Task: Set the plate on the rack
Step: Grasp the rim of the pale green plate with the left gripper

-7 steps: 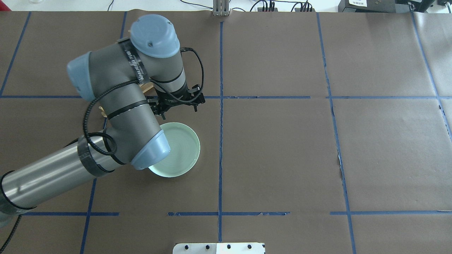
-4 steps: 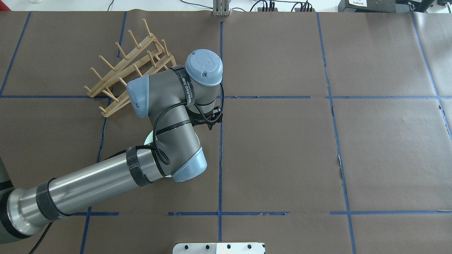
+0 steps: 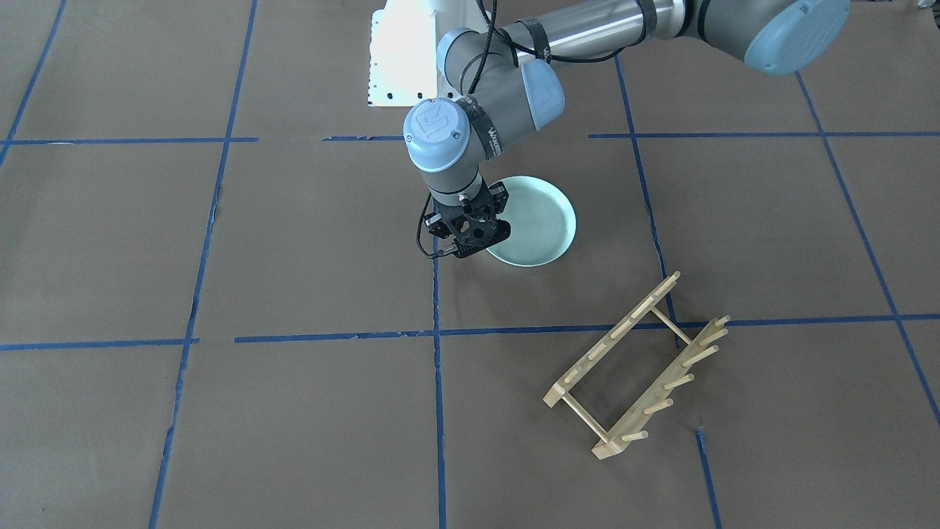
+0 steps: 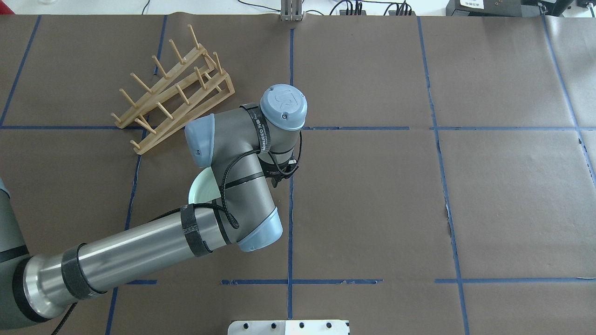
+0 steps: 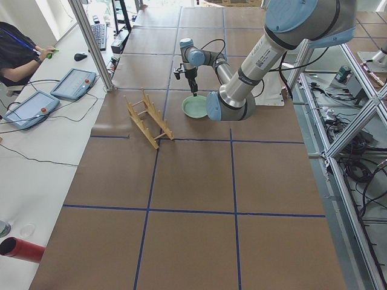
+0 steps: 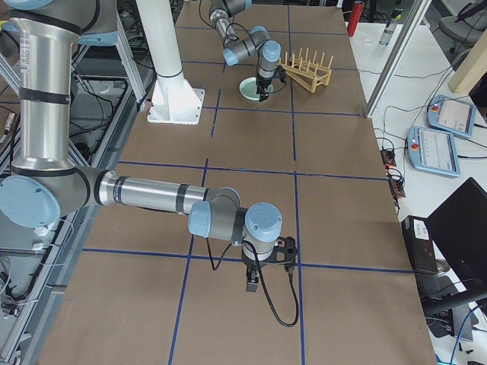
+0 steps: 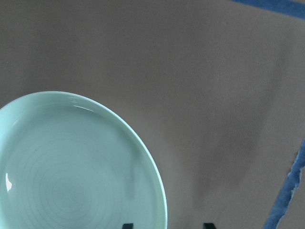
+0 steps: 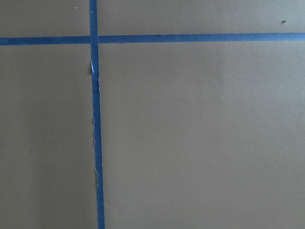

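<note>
The pale mint-green plate (image 3: 540,220) lies flat on the brown table; it also shows in the left wrist view (image 7: 62,171). The arm hides all but a sliver of it in the overhead view (image 4: 201,188). The light-wood rack (image 4: 172,88) stands empty, away from the plate on its far left. My left gripper (image 3: 470,248) points down at the plate's right edge. It is open and empty, with one fingertip (image 7: 126,225) over the rim and the other outside it. My right gripper (image 6: 251,283) hangs over bare table far off; I cannot tell whether it is open or shut.
Blue tape lines (image 4: 291,209) divide the brown paper table cover. The white robot base plate (image 3: 400,59) lies at the robot's edge of the table. An operator (image 5: 18,51) sits by tablets beyond the far edge.
My left arm has swung right and back from over the rack to the plate's right edge. The rack is now uncovered and the arm hides most of the plate.
</note>
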`<action>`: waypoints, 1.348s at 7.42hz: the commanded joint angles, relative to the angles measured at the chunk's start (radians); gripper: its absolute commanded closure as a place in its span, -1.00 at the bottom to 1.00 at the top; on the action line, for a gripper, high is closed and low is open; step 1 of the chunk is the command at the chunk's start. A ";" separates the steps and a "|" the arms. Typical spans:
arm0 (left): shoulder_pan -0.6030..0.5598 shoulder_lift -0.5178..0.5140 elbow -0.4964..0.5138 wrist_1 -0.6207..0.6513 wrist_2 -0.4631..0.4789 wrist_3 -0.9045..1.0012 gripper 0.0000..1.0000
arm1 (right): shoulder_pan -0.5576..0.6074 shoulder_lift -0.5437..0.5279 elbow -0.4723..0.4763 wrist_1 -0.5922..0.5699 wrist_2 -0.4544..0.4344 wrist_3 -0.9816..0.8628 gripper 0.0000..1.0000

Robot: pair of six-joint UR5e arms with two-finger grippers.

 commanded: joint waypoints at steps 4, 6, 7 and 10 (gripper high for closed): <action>0.025 0.023 -0.004 -0.003 -0.003 0.003 0.42 | 0.000 0.000 0.000 0.000 0.000 0.000 -1.00; 0.023 0.034 -0.007 -0.003 -0.003 0.003 0.56 | 0.001 0.000 0.000 0.000 0.000 0.000 -1.00; 0.023 0.036 -0.010 -0.003 -0.003 0.004 0.67 | 0.000 0.000 0.000 0.000 0.000 0.000 -1.00; -0.006 0.036 -0.129 0.003 -0.015 -0.009 1.00 | 0.000 0.000 0.000 0.000 0.000 0.000 -1.00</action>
